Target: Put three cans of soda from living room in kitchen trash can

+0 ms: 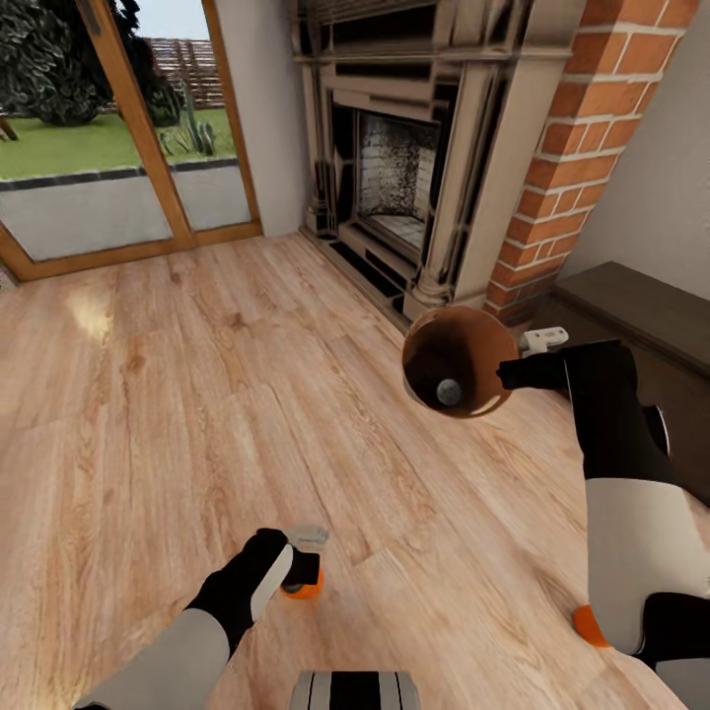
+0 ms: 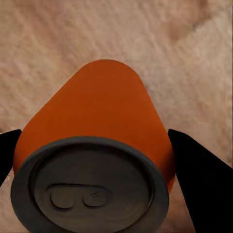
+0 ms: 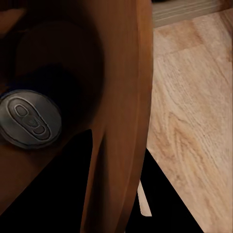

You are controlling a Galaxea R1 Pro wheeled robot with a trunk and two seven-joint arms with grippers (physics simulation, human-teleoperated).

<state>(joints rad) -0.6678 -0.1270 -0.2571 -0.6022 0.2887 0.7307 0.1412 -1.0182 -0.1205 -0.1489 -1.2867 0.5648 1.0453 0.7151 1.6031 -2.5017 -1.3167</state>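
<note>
An orange can of soda (image 1: 304, 586) with a grey top sits between the fingers of my left gripper (image 1: 306, 564), low over the wood floor. In the left wrist view the can (image 2: 104, 121) has a black finger (image 2: 204, 179) against each side, so the gripper (image 2: 94, 141) is shut on it. My right gripper (image 1: 513, 375) holds the tash can (image 1: 473, 340) by its rim, tilted with its copper-brown inside towards the head camera. A second can (image 1: 449, 392) lies inside it. The right wrist view shows the bin wall (image 3: 121, 97) clamped in the gripper (image 3: 119, 184), and that can's grey top (image 3: 30, 119).
An ornate fireplace (image 1: 394, 168) and a brick column (image 1: 582, 148) stand ahead. A dark low cabinet (image 1: 641, 316) runs along the right wall behind my right arm. Wood-framed glass doors (image 1: 118, 148) are at the far left. Light plank floor (image 1: 197, 394) spreads between them.
</note>
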